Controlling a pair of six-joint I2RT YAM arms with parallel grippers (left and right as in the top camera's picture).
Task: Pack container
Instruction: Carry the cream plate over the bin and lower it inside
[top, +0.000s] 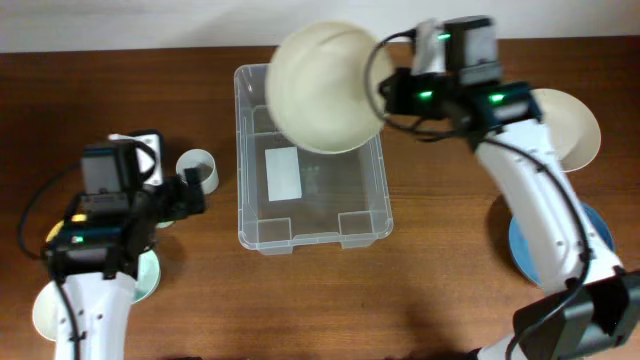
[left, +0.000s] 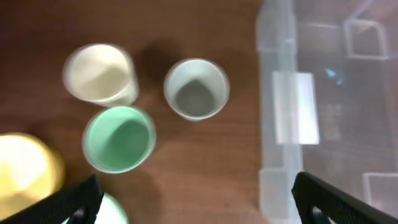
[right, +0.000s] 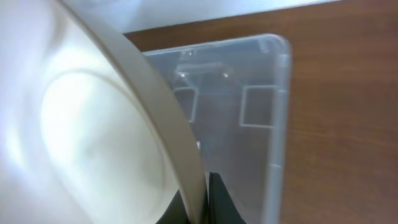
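Note:
The clear plastic container (top: 313, 232) with a white label stands at the table's middle; it also shows in the left wrist view (left: 329, 106) and the right wrist view (right: 261, 124). My right gripper (top: 385, 95) is shut on the rim of a large cream bowl (top: 325, 88) and holds it tilted above the container's far end; the bowl fills the left of the right wrist view (right: 87, 137), with the jaws (right: 204, 202) pinching its rim. My left gripper (top: 190, 195) is open and empty left of the container, its fingers (left: 196, 202) spread above the group of cups.
A whitish cup (left: 196, 88), a cream cup (left: 101, 73), a green cup (left: 119, 138) and a yellow bowl (left: 25, 171) stand left of the container. Another cream bowl (top: 575, 125) and a blue plate (top: 600, 240) lie at the right under my right arm.

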